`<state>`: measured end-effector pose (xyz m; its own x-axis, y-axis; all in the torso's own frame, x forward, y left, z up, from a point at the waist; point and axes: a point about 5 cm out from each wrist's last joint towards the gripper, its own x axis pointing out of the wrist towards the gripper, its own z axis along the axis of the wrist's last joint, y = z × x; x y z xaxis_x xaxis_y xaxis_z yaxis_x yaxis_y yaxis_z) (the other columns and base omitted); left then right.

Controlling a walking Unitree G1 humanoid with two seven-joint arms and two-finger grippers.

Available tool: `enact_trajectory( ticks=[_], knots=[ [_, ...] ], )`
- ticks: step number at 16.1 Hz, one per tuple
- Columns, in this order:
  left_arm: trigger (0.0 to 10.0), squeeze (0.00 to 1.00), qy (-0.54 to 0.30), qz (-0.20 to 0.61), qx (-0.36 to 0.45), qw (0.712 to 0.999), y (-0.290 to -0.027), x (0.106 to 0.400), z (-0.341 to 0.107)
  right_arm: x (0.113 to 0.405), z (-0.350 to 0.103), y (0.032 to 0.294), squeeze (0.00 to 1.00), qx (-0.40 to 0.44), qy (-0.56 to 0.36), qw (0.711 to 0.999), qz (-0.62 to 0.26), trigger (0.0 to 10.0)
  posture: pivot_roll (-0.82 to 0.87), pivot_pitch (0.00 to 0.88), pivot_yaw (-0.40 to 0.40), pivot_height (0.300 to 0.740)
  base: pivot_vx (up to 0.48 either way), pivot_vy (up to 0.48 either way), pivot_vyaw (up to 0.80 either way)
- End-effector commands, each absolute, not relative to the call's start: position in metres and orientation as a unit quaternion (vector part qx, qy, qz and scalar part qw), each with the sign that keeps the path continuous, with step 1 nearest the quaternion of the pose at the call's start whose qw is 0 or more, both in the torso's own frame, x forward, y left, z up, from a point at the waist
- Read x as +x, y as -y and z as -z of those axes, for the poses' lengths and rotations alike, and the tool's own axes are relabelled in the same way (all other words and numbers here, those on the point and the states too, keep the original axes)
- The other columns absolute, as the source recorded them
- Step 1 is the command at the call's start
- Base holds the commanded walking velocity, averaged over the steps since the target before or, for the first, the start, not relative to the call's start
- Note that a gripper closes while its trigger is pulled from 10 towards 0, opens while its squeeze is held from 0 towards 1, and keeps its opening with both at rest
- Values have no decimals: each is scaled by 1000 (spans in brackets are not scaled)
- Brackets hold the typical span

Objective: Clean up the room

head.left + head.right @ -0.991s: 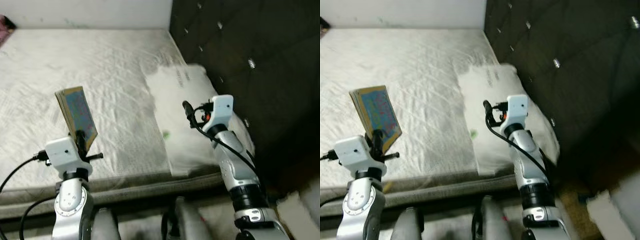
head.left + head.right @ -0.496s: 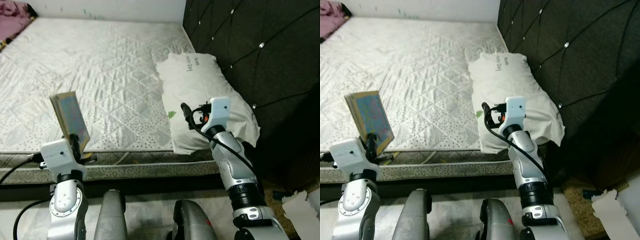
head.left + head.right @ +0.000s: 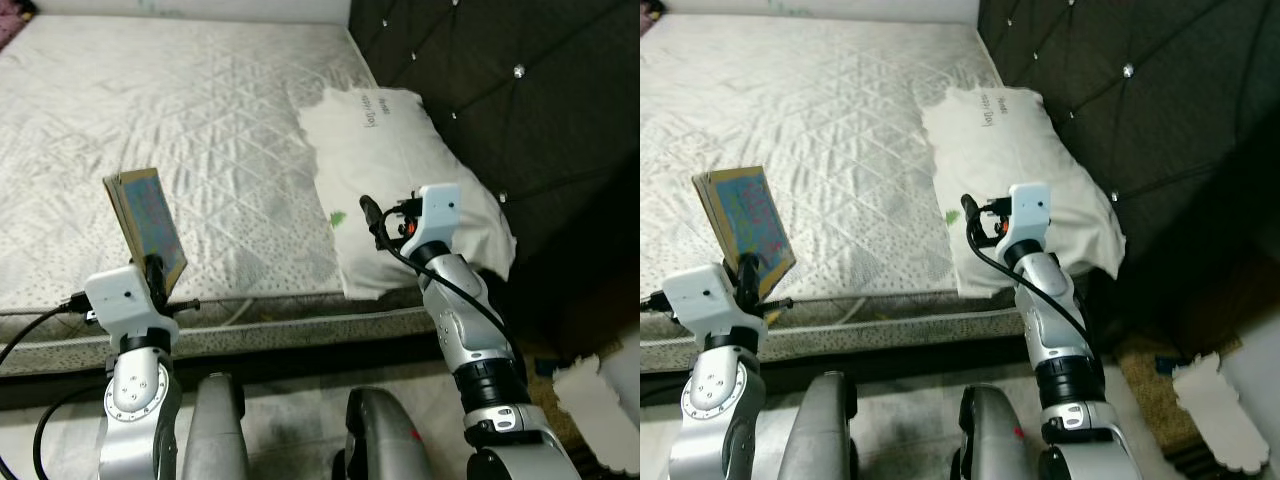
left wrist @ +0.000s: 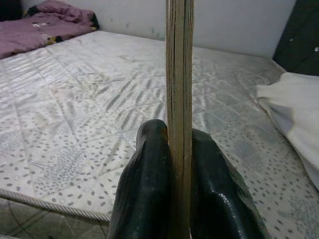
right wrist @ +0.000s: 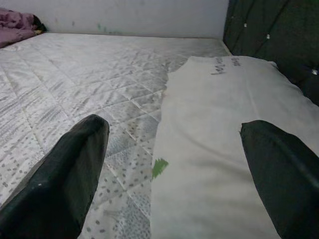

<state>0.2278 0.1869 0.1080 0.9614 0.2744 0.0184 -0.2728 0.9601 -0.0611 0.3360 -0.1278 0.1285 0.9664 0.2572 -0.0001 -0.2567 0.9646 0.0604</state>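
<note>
My left gripper (image 3: 156, 272) is shut on a thin book (image 3: 146, 222) with a colourful blue cover, held upright above the near edge of the mattress (image 3: 190, 120). The left wrist view looks along the book (image 4: 179, 99) edge-on, clamped between both black fingers (image 4: 147, 189). My right gripper (image 3: 372, 215) stands open with nothing between its fingers (image 5: 60, 184), hovering over the near end of a white pillow (image 3: 400, 170) that lies along the bed's right side.
A dark tufted headboard (image 3: 500, 90) rises to the right of the pillow. A purple blanket (image 4: 40, 25) lies heaped at the far corner of the bed. White scraps (image 3: 1210, 400) lie on the floor at the lower right. My legs (image 3: 230, 430) are at the bed's near side.
The camera view has shifted a little, bringing the bed higher up in view. Both arms keep the same poses, the left still holding the book.
</note>
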Motion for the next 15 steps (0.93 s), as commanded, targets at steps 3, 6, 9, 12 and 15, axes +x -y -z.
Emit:
enact_trajectory(
  ticks=[3,6,9,12,15],
  knots=[
    [10000,0,39,-129,-29,990,-185,229,-118,336,-128,132,0,26,-5,992,-125,10000,-19,50,-58,555,0,0,0],
    [10000,0,45,-124,-31,991,-184,228,-119,336,-128,131,0,26,-5,992,-125,10000,-18,51,-58,555,0,0,0],
    [10000,0,48,-120,-31,991,-185,228,-120,336,-128,131,0,26,-5,992,-125,10000,-17,51,-58,555,206,0,0],
    [10000,0,52,-116,-31,991,-184,228,-121,336,-128,131,0,26,-5,992,-127,10000,-18,51,-57,555,442,0,0],
    [10000,0,51,-115,-33,992,-183,228,-120,336,-128,131,0,25,-4,992,-127,10000,-20,51,-60,555,472,0,0]
  ],
)
